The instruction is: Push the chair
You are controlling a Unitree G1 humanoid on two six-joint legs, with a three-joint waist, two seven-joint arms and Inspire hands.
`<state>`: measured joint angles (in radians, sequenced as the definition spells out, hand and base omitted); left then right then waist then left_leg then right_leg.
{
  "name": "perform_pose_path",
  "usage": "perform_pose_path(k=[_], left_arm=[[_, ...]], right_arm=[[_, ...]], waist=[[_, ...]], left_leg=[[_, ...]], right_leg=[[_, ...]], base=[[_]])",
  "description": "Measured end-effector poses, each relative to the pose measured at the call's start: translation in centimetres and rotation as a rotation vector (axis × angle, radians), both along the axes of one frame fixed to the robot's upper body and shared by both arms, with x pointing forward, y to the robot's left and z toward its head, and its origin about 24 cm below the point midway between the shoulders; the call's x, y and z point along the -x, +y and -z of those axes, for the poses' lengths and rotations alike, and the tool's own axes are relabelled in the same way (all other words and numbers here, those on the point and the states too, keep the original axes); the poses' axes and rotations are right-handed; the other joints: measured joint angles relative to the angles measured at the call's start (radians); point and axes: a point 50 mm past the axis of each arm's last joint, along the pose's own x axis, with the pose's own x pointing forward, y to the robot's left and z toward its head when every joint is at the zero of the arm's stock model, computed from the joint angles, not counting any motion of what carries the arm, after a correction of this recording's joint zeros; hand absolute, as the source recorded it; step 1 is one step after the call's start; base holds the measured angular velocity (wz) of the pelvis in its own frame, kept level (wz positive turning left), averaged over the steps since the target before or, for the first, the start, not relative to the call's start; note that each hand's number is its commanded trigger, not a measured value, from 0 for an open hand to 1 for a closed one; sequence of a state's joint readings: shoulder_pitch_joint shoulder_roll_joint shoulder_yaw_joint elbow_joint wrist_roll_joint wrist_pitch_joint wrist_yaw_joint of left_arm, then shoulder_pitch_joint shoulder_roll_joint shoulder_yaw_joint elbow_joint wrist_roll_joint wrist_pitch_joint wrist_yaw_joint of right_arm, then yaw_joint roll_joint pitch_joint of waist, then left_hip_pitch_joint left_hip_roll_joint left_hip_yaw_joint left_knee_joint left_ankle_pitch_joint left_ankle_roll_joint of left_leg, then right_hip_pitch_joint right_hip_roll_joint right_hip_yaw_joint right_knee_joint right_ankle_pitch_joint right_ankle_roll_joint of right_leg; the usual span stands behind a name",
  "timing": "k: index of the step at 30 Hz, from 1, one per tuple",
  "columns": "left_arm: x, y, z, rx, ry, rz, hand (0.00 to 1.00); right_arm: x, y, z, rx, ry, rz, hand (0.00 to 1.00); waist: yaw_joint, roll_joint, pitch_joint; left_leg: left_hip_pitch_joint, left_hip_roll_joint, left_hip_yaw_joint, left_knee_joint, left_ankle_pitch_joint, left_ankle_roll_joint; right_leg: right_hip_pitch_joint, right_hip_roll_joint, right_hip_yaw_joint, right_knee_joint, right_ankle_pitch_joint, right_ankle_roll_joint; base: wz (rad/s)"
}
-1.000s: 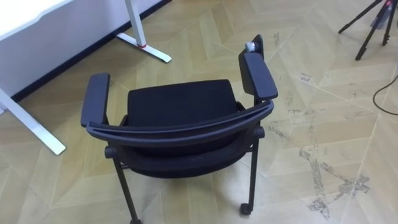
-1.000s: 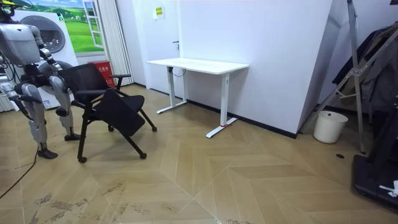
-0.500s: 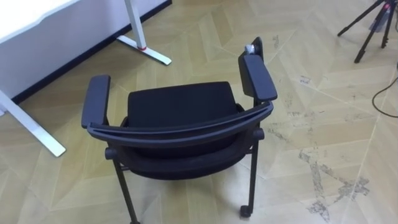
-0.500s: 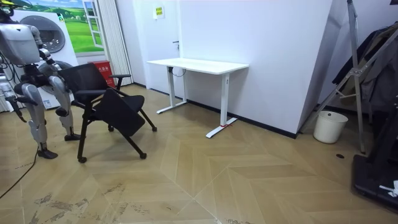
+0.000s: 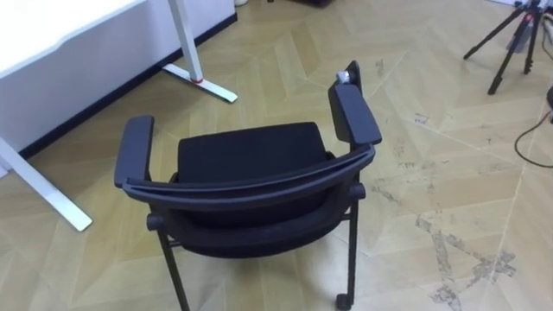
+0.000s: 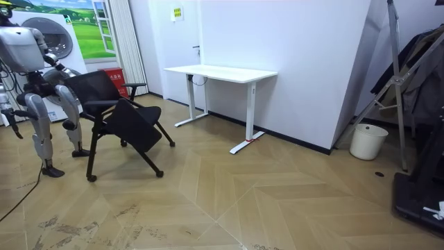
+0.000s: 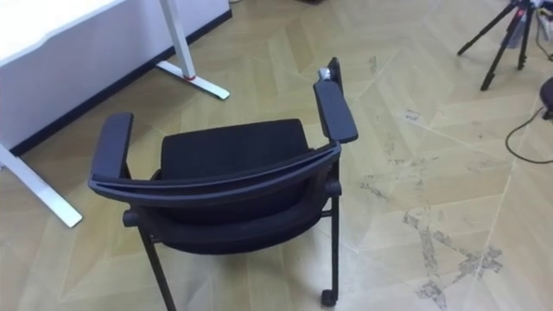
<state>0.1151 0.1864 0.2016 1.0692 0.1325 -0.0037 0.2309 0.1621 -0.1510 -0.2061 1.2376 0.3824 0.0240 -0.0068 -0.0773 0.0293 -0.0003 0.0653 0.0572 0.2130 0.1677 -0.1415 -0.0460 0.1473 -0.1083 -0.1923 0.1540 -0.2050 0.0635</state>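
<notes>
Right hand [image 6: 14, 130] hangs clear, its gripper open; the stiff chair [image 5: 251, 155] should roll easily if pushed at the backrest [image 5: 251, 185].

Counting as we go: 1 chair [image 5: 251, 160] sitting up front, w/ 2 armrests [image 5: 134, 151] showing and 1 wheel [image 5: 344, 301] peeking out at the bottom. 1 white desk [image 6: 222, 71] standing on 2 legs. 1 tripod [image 5: 505, 43] showing top right. 1 bucket [image 6: 368, 141] sitting at the room view's right.
</notes>
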Motion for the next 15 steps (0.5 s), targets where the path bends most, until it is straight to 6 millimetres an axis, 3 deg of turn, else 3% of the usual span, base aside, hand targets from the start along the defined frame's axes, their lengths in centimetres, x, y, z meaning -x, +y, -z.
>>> perform_pose_path(k=[4,9,13,15], left_arm=[[-2.3,1.5,-1.4,-0.087,-0.074,0.022,0.0],[-5.0,3.7,-3.3,-0.214,-0.129,0.046,0.0],[-6.8,4.0,-4.7,-0.281,-0.192,0.118,0.0],[-8.7,4.2,-6.5,-0.331,-0.285,0.153,0.0]], right_arm=[[0.0,-1.4,-0.4,0.038,-0.004,0.047,0.0],[0.0,-2.9,-0.9,0.085,0.006,0.069,0.0],[-0.4,-2.9,-0.9,0.081,-0.007,0.071,0.0],[-0.9,-2.9,-0.9,0.083,-0.014,0.058,0.0]], waist=[[-0.002,0.023,0.0043],[-0.003,0.06,0.0028],[-0.002,0.058,0.004],[-0.001,0.05,0.0054]], left_leg=[[-0.001,0.0,0.002,-0.002,-0.003,0.0],[0.0,-0.001,-0.002,-0.002,-0.003,-0.001],[-0.002,-0.001,-0.002,-0.002,-0.003,-0.001],[-0.012,-0.002,-0.005,0.001,-0.003,0.0]], right_leg=[[-0.003,0.0,0.003,0.001,0.0,0.0],[-0.002,0.0,0.002,0.002,0.0,0.0],[0.0,0.0,0.003,-0.002,0.0,0.0],[-0.007,-0.001,0.001,-0.003,-0.003,0.001]], base=[[-0.02],[0.0],[0.01],[0.06]])
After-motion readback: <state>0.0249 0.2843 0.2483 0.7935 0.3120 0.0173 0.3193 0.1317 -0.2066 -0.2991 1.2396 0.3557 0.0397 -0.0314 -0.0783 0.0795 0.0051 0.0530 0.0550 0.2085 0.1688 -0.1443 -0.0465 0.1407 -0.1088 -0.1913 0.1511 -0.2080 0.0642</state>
